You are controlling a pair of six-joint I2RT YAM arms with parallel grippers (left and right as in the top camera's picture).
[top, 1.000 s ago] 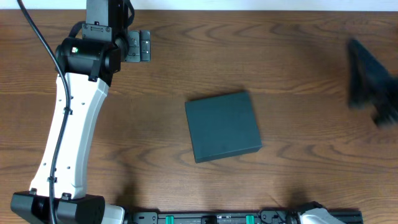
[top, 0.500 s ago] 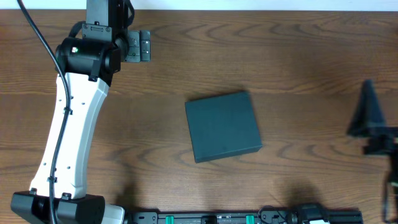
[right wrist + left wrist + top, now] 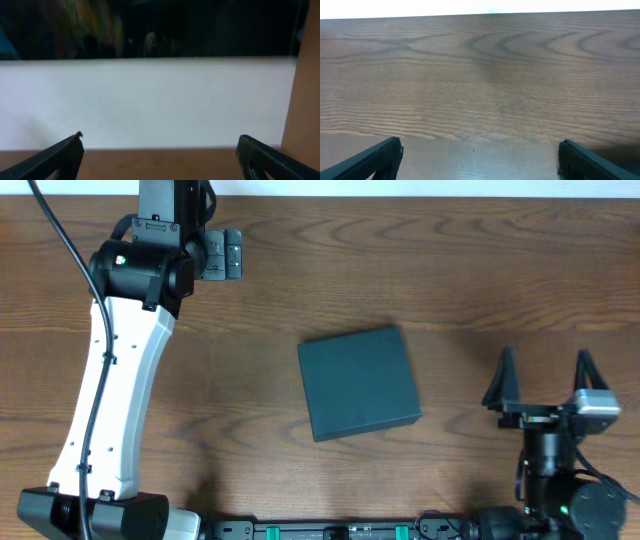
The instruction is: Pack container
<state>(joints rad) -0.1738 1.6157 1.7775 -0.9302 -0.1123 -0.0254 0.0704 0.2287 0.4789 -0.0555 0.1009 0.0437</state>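
**Q:** Where does the container (image 3: 358,383) lie?

**A:** Mid-table (image 3: 480,270), closed and flat. It is nearly square from above, with no marked long axis, and its edges are turned slightly off the table's.

**Q:** And the hands?

**A:** The right gripper (image 3: 545,385) has its fingers spread wide and holds nothing; the container is near, on its left. The left gripper (image 3: 480,159) is likewise apart and empty, at the far-left part of the table, well apart from the container.

**Q:** Which arm is nearer?

**A:** The right, so a leftward reach seems the likelier approach. Which edge opens cannot be told.

The container (image 3: 358,383) lies central on the table (image 3: 480,270), left arm (image 3: 120,380) far left, right arm (image 3: 548,452) seemingly front-right.
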